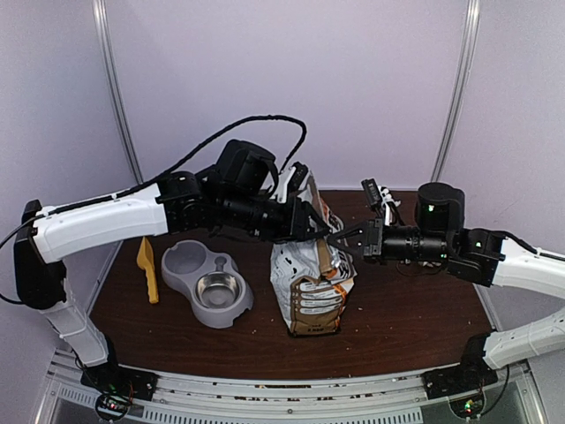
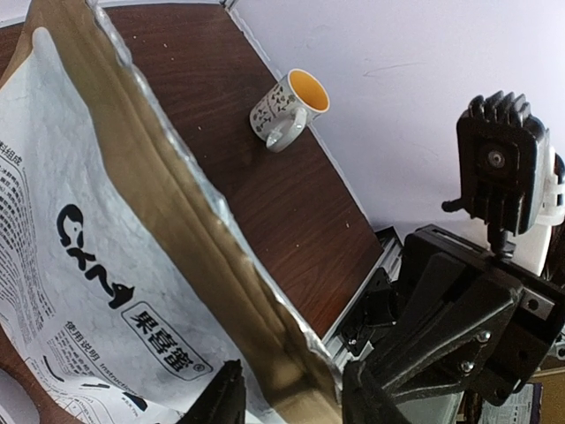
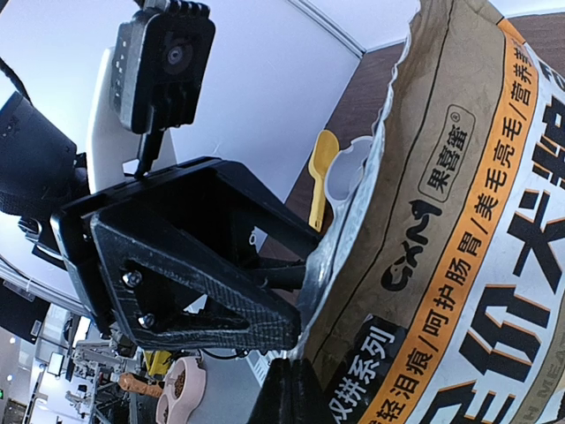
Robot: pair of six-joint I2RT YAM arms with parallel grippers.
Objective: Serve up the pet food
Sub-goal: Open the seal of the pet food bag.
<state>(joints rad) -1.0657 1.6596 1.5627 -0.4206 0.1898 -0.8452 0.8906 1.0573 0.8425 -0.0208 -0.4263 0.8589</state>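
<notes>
**Both arms at the mouth of the standing bag**

From above, the bag [image 1: 309, 283] stood upright mid-table beside the grey double bowl [image 1: 177, 263] and yellow scoop [image 1: 147, 269], handy for pouring. The left gripper [image 1: 309, 225] and right gripper [image 1: 341, 237] met its top from opposite sides, likely to spread the mouth. The left wrist view showed fingers [image 2: 225, 402] partly apart astride the rim; whether they gripped, I could not tell. In the right wrist view the right jaws were closed, apparently pinching the rim. The pet food was out of sight, presumably inside.
</notes>
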